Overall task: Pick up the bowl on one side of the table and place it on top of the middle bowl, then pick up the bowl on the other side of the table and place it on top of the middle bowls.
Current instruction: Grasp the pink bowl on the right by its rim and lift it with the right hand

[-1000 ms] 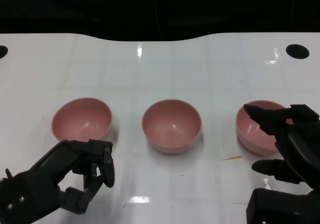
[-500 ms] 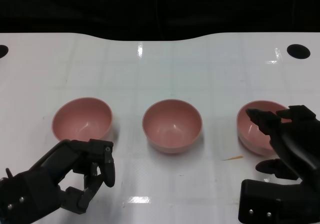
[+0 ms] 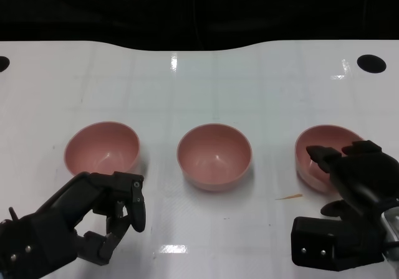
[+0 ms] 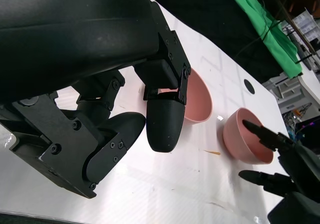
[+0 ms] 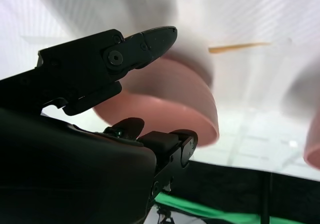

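Note:
Three pink bowls stand in a row on the white table: left bowl, middle bowl, right bowl. My right hand is at the right bowl's near side, two fingers over the rim and the thumb outside the wall, fingers apart. In the right wrist view the right bowl lies between the spread fingers, and no firm grip shows. My left hand sits just in front of the left bowl, fingers curled in and holding nothing. The left wrist view shows the left hand, middle bowl and right bowl.
A thin yellowish sliver lies on the table just left of my right hand. Black holes mark the far corners. Darkness lies beyond the table's curved far edge. A green cloth hangs past the table.
My right hand has sunk lower and closer onto the right bowl's near rim, with its wrist block rising into view. The left hand and all bowls have stayed put.

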